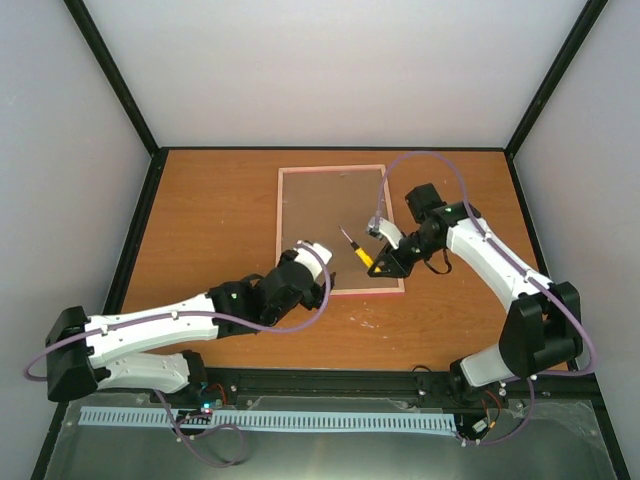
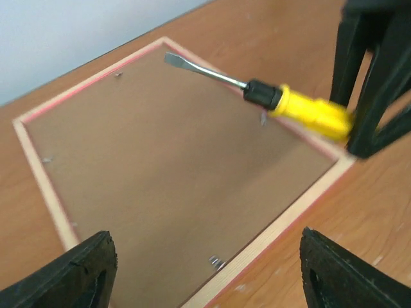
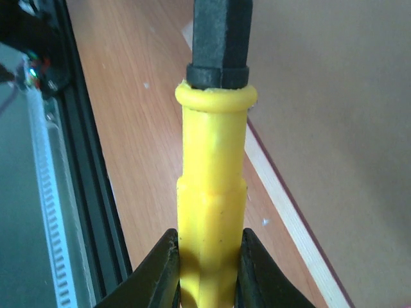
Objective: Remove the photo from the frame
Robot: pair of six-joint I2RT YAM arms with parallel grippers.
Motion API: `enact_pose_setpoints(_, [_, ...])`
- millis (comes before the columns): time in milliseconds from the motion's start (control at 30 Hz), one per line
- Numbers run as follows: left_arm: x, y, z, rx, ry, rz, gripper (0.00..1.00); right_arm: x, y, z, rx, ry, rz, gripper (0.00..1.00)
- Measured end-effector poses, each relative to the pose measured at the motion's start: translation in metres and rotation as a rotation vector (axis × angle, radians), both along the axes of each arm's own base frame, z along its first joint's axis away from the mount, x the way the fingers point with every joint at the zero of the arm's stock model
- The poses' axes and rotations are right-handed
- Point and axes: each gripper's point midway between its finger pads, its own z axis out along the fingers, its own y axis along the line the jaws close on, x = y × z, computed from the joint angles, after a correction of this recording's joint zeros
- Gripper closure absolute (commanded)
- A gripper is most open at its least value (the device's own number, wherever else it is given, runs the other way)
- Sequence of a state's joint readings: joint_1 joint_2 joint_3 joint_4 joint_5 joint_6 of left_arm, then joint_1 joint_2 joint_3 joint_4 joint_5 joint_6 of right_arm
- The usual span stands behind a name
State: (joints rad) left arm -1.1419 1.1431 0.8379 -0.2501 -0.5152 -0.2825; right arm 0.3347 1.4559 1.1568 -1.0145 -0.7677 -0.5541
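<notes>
Brown backing board [image 1: 325, 215] is facing up, so the pink frame [image 1: 279, 220] is lying face down on the wooden table [image 1: 210, 220]; can't see the photo from here. Right gripper [image 1: 378, 266] is pinching the yellow handle of a flathead screwdriver [image 2: 308, 110], blade hanging over the board. Left gripper [image 2: 205, 282] hovers over the frame's near-left corner, fingers spread wide, holding nothing.

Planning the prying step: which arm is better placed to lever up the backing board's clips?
Right: the right jaws clamp the screwdriver by its handle, blade above the backing board. The left jaws stand open, empty.
</notes>
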Motion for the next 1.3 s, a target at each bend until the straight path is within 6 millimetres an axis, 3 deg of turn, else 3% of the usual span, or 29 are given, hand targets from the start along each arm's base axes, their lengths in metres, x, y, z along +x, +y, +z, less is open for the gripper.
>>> enact_pose_setpoints(133, [-0.009, 0.009, -0.012, 0.232, -0.080, -0.085, 0.38, -0.012, -0.008, -0.015, -0.121, -0.007, 0.054, 0.96])
enact_pose_setpoints(267, [-0.027, 0.013, -0.010, 0.405, -0.238, -0.232, 0.37, -0.021, -0.008, -0.019, -0.205, -0.003, 0.125, 0.97])
enact_pose_setpoints(433, [-0.052, -0.002, 0.007, 0.524, -0.445, -0.422, 0.33, -0.035, -0.002, -0.028, -0.282, 0.045, 0.210, 0.97])
enact_pose_setpoints(567, [-0.054, -0.012, 0.003, 0.619, -0.508, -0.502, 0.38, -0.043, 0.003, -0.032, -0.315, 0.090, 0.251, 0.97])
enact_pose_setpoints(767, [-0.053, -0.030, -0.024, 0.785, -0.517, -0.618, 0.39, -0.059, 0.012, -0.032, -0.341, 0.117, 0.310, 0.97])
enact_pose_setpoints(967, [-0.052, -0.035, -0.041, 0.883, -0.536, -0.673, 0.44, -0.074, 0.017, -0.029, -0.350, 0.141, 0.357, 0.97])
enact_pose_setpoints(1300, [-0.047, -0.037, -0.053, 0.978, -0.610, -0.692, 0.54, -0.092, 0.021, -0.027, -0.372, 0.168, 0.407, 0.97])
